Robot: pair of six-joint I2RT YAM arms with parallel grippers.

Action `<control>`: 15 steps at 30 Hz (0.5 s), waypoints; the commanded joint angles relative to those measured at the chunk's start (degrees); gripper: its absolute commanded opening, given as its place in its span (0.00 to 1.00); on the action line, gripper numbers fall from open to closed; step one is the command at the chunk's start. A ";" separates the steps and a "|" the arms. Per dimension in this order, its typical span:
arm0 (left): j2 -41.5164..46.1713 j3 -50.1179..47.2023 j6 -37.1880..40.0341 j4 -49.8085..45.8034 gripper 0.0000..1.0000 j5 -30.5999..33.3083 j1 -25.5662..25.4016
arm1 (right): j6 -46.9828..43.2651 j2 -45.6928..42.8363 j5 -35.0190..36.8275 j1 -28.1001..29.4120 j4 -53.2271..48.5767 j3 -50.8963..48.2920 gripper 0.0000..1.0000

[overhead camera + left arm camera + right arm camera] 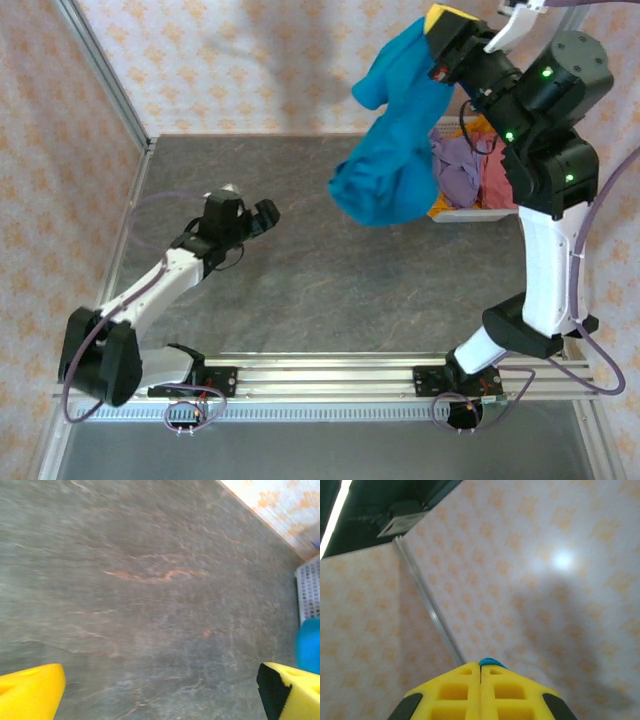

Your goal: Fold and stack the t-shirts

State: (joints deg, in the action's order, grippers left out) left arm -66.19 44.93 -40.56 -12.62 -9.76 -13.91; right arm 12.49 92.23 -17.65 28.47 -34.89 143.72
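Left pincer [258, 217] is held low over the bare counter [300, 290], jaws spread wide and empty, presumably staged to take a hanging edge. Teal-blue t-shirt [395, 150] is suspended bunched in the air, apparently clear of the counter, beside the white basket [470, 212]. Right pincer [443, 25] is raised high and clamped shut on the shirt's upper edge; the height is judged to let the cloth drape free. Lavender t-shirt [455, 165] and dusty red t-shirt [495, 182] are left in the basket.
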 commanded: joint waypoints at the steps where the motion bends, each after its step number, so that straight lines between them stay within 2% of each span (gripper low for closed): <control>1: 6.56 -2.02 2.47 -9.23 1.00 2.74 2.96 | 3.97 6.23 0.51 4.04 -2.57 -5.11 0.00; 5: 13.86 -3.20 3.44 -16.98 0.99 4.61 4.70 | 10.89 16.14 1.52 6.68 -5.96 -7.79 0.01; 7: 16.55 -3.98 3.64 -19.97 0.99 5.17 4.86 | 13.03 25.33 -0.23 6.51 -11.20 -2.15 0.22; 9: 18.70 -4.96 3.26 -22.36 0.99 5.51 4.88 | 13.06 36.47 -1.01 6.47 -20.78 10.44 0.47; 11: 20.22 -6.07 2.32 -23.40 0.99 5.54 4.86 | 14.10 43.89 -1.08 5.96 -27.73 18.83 0.55; 12: 20.85 -6.94 1.62 -23.21 0.99 5.26 4.90 | 14.48 45.59 -1.42 5.66 -29.38 19.53 0.57; 15: 21.59 -9.57 -0.66 -21.04 1.00 4.02 4.86 | 14.78 43.82 -2.53 4.78 -29.84 11.41 0.59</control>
State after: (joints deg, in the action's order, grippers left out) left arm -45.41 37.47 -39.20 -31.73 -6.37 -9.37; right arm 25.28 142.17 -19.05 34.35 -57.65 155.94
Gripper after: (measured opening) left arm 0.994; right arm 0.590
